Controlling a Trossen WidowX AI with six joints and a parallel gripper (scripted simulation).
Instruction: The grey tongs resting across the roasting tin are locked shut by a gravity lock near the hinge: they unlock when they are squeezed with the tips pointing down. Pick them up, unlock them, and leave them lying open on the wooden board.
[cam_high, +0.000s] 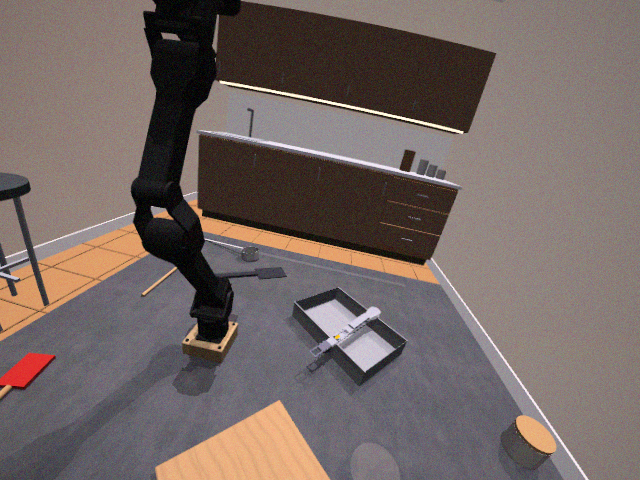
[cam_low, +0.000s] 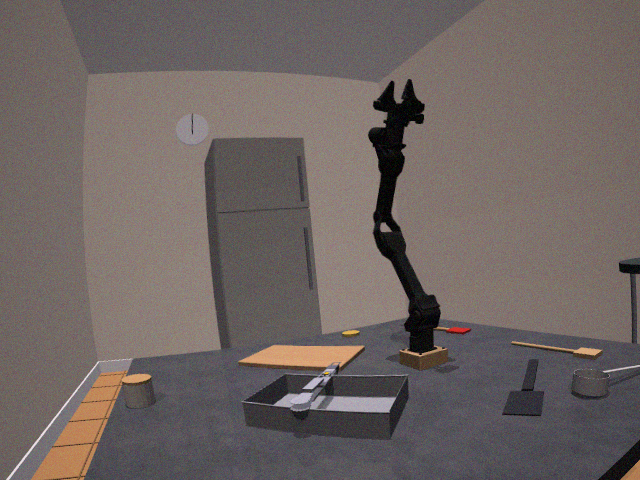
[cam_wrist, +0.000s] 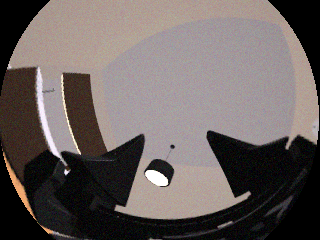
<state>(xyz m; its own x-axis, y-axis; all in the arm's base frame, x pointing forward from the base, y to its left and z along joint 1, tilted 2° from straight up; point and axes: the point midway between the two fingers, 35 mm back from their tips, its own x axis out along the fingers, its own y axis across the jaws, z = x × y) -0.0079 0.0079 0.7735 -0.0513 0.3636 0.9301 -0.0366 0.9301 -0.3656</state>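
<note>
The grey tongs (cam_high: 356, 324) (cam_low: 313, 383) lie shut across the roasting tin (cam_high: 382, 363) (cam_low: 351, 422), resting on its rims. Their rounded end sticks out past one long wall, and the narrow end with a small yellow mark reaches over the opposite wall. The wooden board (cam_high: 242, 444) (cam_low: 289, 356) lies flat, apart from the tin. My gripper (cam_low: 400, 81) (cam_wrist: 176, 136) is open and empty, raised high above the mat with its fingers pointing up, far from the tongs. In the top view its fingers are out of the frame.
The arm's wooden base (cam_high: 206, 351) (cam_low: 421, 358) stands beside the tin. A lidded canister (cam_high: 527, 441) (cam_low: 138, 391) stands near the mat's edge. A dark spatula (cam_high: 271, 272) (cam_low: 523, 403), a saucepan (cam_high: 250, 253) (cam_low: 590, 383) and a red-bladed spatula (cam_high: 26, 369) (cam_low: 458, 330) lie around.
</note>
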